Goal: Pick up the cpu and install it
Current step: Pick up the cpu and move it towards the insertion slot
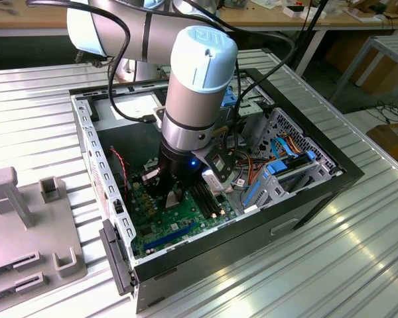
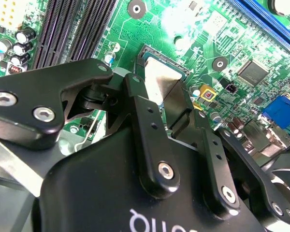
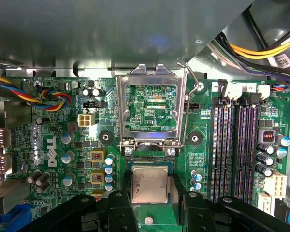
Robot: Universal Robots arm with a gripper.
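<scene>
Black fingers [image 3: 117,209], drawn narrow, grip two opposite edges of the cpu [image 3: 149,186], holding it flat at the socket [image 3: 150,162] of the green motherboard [image 3: 53,145]; the socket's metal load plate [image 3: 150,72] stands open just beside it; memory slots [image 3: 234,150] lie near; the open computer case [image 1: 305,202] rests on the bench [image 1: 358,265].

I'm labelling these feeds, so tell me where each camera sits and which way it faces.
Exterior view: off the arm, above the open computer case, looking down; shows the arm and gripper.
First wrist view: on the wrist, facing the green board; shows the gripper.
Second wrist view: behind the gripper, looking along it at the cpu.
Shared: both wrist views show cpu and memory slots.
</scene>
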